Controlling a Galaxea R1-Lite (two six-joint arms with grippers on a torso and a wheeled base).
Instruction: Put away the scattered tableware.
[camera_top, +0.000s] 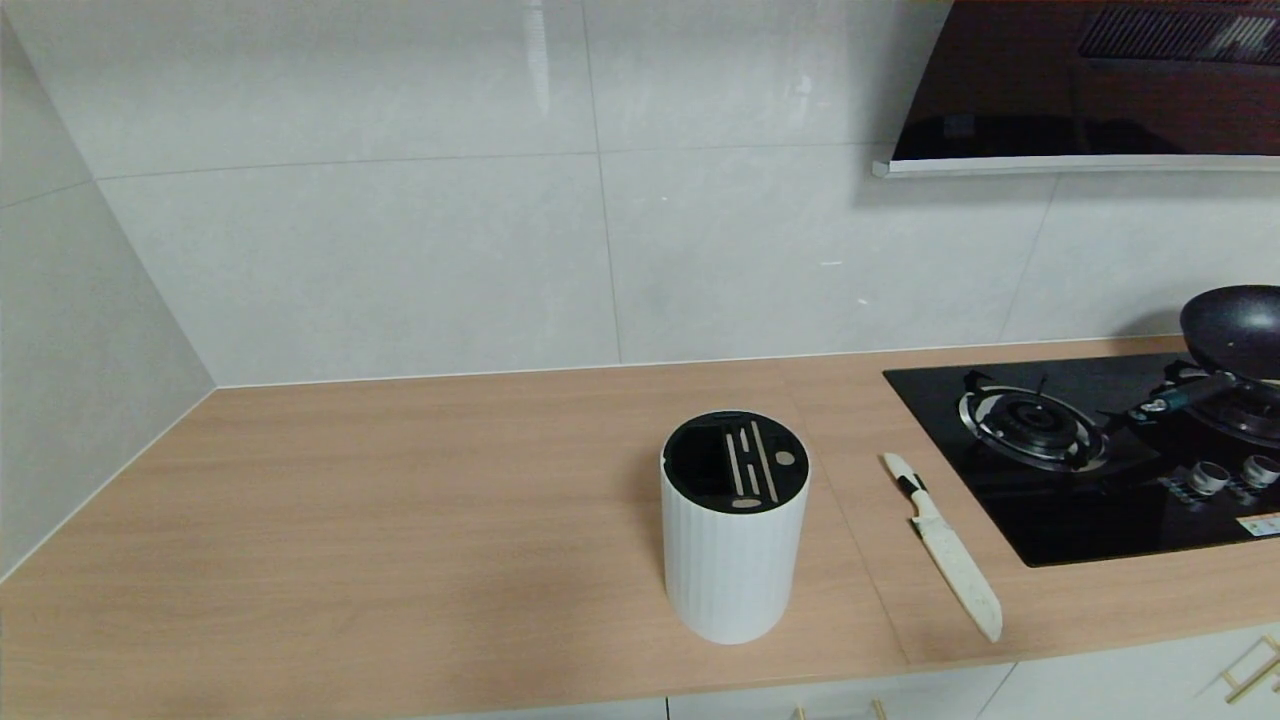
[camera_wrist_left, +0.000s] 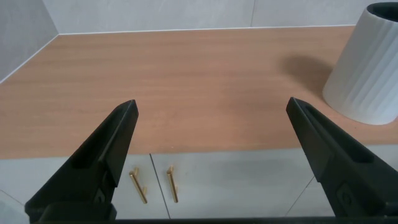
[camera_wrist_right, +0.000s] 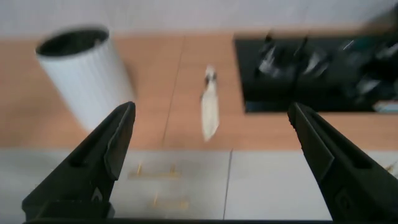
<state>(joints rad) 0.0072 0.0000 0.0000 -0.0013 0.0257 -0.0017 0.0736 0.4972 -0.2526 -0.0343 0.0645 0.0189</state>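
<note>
One speckled white knife (camera_top: 943, 548) beside ribbed white holder (camera_top: 734, 545), left pincer (camera_wrist_left: 211, 104) agape, right pincer (camera_wrist_right: 211, 107) agape.

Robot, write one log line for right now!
white speckled knife flat on wooden counter | white ribbed knife holder upright beside it | left gripper open | right gripper open

The left gripper (camera_wrist_left: 211, 104) hung empty with its two dark, wedge-shaped fingers (camera_wrist_left: 109, 152) spread wide apart, their tips level with each other and pointing forward. The right gripper (camera_wrist_right: 210, 107) took the same pose, its own fingers (camera_wrist_right: 329, 155) set just as far apart and holding nothing. Both were poised out in front of the worktop (camera_wrist_left: 186, 81), off its near edge and touching none of it.
</note>
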